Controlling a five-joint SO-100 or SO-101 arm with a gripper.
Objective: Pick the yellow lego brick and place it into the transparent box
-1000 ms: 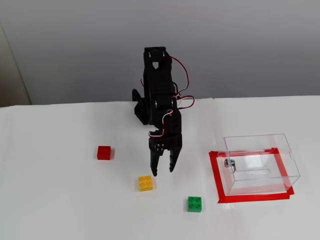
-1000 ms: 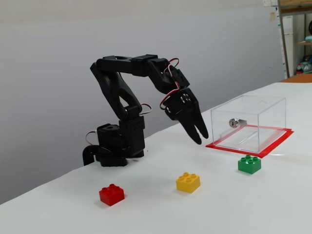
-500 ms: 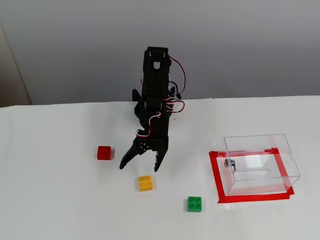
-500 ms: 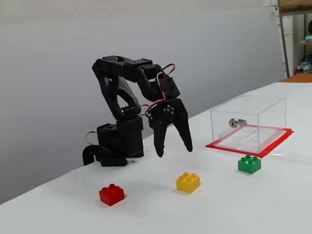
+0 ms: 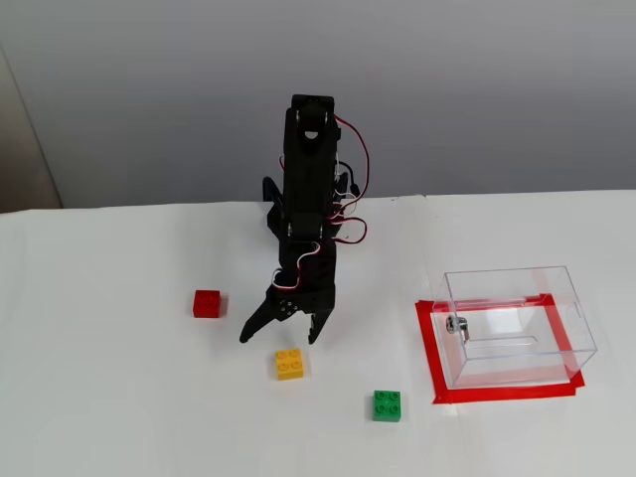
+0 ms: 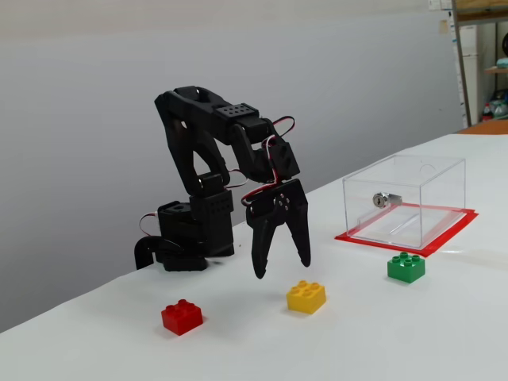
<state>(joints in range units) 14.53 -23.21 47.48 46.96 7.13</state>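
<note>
The yellow lego brick (image 5: pixel 290 364) (image 6: pixel 306 296) lies on the white table in both fixed views. My black gripper (image 5: pixel 281 339) (image 6: pixel 282 270) hangs open and empty just above and behind the brick, its fingertips pointing down, not touching it. The transparent box (image 5: pixel 517 325) (image 6: pixel 405 198) stands to the right on a red tape outline, with a small metal fitting (image 5: pixel 456 325) on its left wall. It looks empty.
A red brick (image 5: pixel 208 303) (image 6: pixel 182 316) lies left of the gripper. A green brick (image 5: pixel 388 404) (image 6: pixel 406 267) lies between the yellow brick and the box, in front of the box. The arm's base (image 6: pixel 186 238) stands at the back of the table.
</note>
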